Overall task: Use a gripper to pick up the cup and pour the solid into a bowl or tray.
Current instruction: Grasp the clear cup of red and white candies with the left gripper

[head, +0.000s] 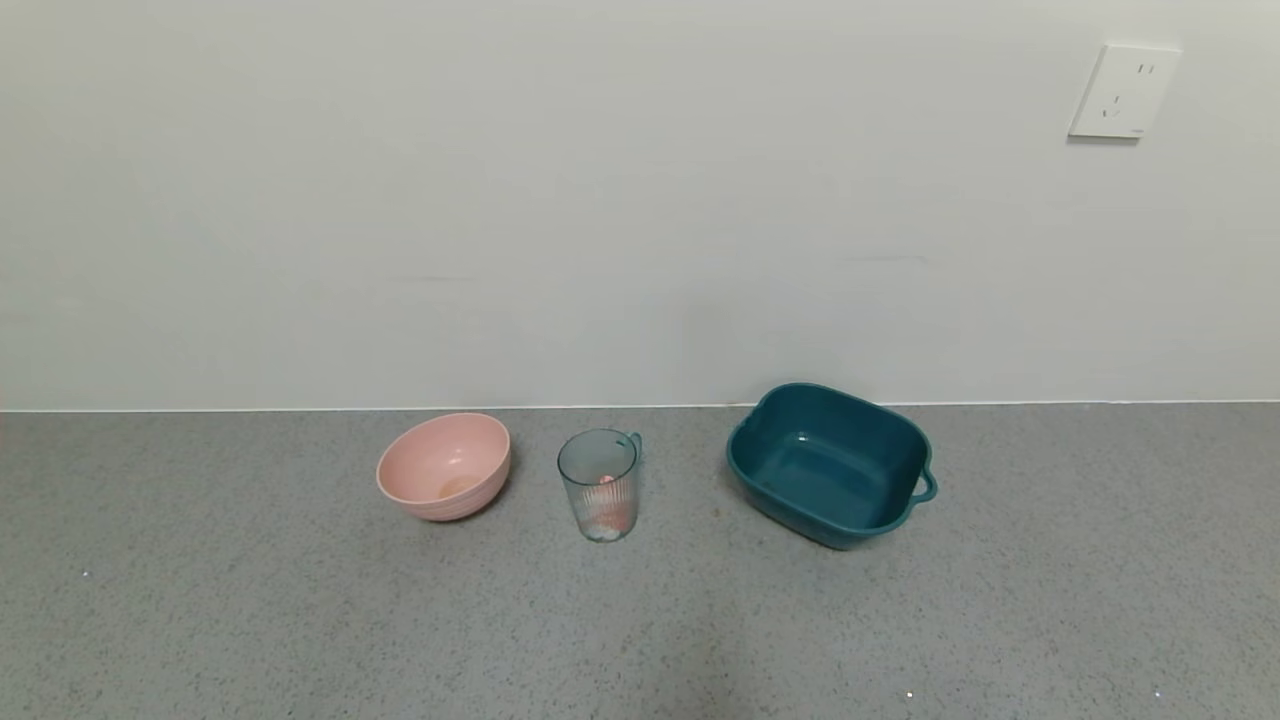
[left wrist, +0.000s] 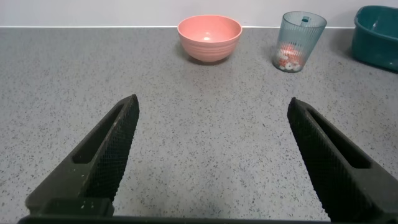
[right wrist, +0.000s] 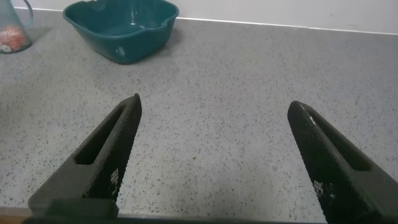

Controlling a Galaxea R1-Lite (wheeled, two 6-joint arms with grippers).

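The ribbed pale blue-green cup (head: 600, 484) stands upright on the grey counter between the two vessels, with white and orange-red pieces (head: 609, 512) in its bottom. It also shows in the left wrist view (left wrist: 300, 41), pieces (left wrist: 288, 59) inside. The dark teal basin (head: 830, 463) sits empty to the cup's right; the right wrist view shows it too (right wrist: 122, 28). Neither arm shows in the head view. My left gripper (left wrist: 212, 106) is open and empty over bare counter, well short of the cup. My right gripper (right wrist: 214, 107) is open and empty, short of the basin.
A round pink bowl (head: 444, 466) sits left of the cup, also in the left wrist view (left wrist: 209, 37). A white wall with a socket (head: 1122, 91) rises right behind the vessels. Bare speckled counter (head: 640, 640) lies in front.
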